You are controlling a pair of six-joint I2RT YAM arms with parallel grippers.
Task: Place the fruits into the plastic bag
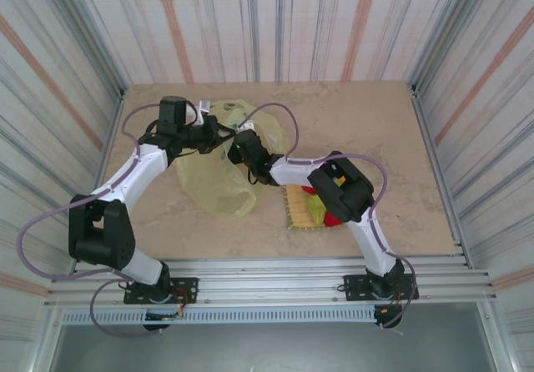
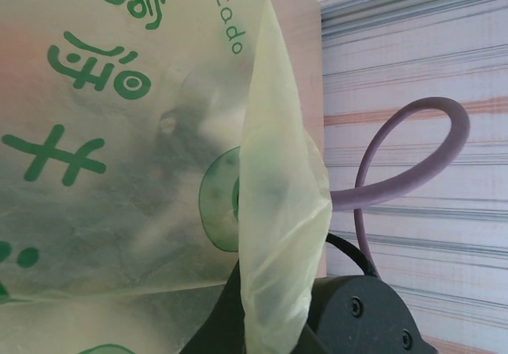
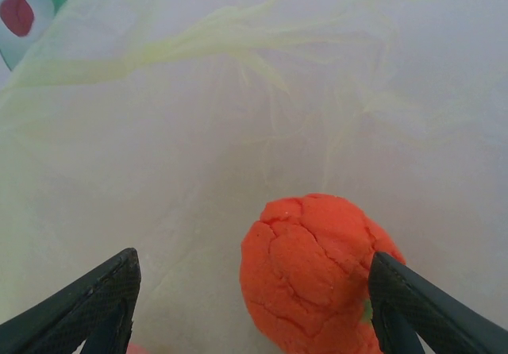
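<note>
1. Left gripper [image 1: 215,135] is closed, pinching the rim of the translucent yellow-green plastic bag [image 1: 217,187].
2. Right gripper [image 3: 254,257] jaws are spread inside the bag; a cracked orange toy fruit [image 3: 313,271] rests against one finger.

Striped walls [image 1: 292,22], beige tabletop [image 1: 375,122]

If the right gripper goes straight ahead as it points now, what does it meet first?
Probably the orange fruit, between the right gripper's open fingers; then the bag. Depth is unclear.
</note>
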